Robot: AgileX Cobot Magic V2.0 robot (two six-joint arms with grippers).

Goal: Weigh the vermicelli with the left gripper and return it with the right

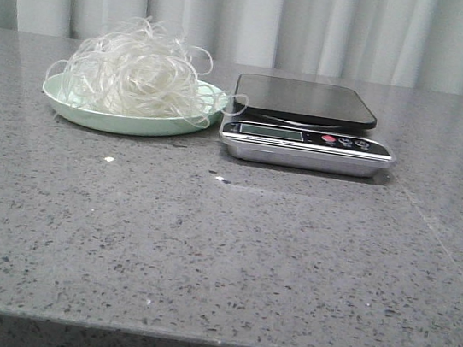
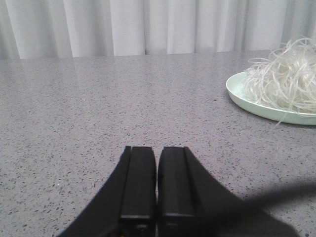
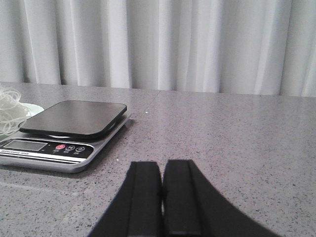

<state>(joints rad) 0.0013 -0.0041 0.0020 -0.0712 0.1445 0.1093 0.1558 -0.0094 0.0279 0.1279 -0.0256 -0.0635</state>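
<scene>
Where pale pleated curtains (image 1: pixel 237 10) back a speckled grey surface (image 1: pixel 221 250), vermicelli (image 1: pixel 133 73) heaped on green plate (image 1: pixel 77 109), touching scale (image 1: pixel 307 124) at its right, left hand (image 2: pixel 157 197) and right hand (image 3: pixel 162 202) both closed, empty.

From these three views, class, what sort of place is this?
Probably a staged kitchen-style test bench: a speckled grey counter, a digital scale beside a plate of vermicelli, and a plain curtain behind.

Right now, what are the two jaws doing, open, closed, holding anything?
Left gripper: closed, holding nothing, over bare table short of the vermicelli.
Right gripper: closed, holding nothing, near the scale.
</scene>
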